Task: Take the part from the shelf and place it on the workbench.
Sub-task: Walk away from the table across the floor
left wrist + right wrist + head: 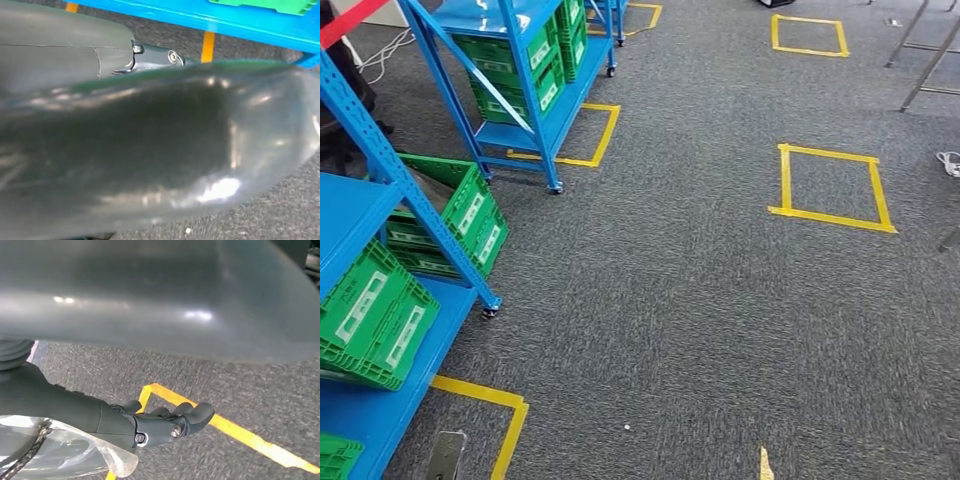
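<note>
Head view: blue shelf (365, 215) with green crates (376, 315) along the carpet's (682, 300) left edge.
Right hand (166, 422): empty, a clear plastic bag (64, 455) by the wrist.
Left hand (154, 55): grip state unclear.

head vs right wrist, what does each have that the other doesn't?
Head, not right wrist: blue shelves loaded with green crates, and several taped squares spread across the floor.
Right wrist, not head: the right hand close up, with a clear plastic bag lying against it. The hand does not grip the bag.
Both: grey carpet marked with yellow tape.
</note>
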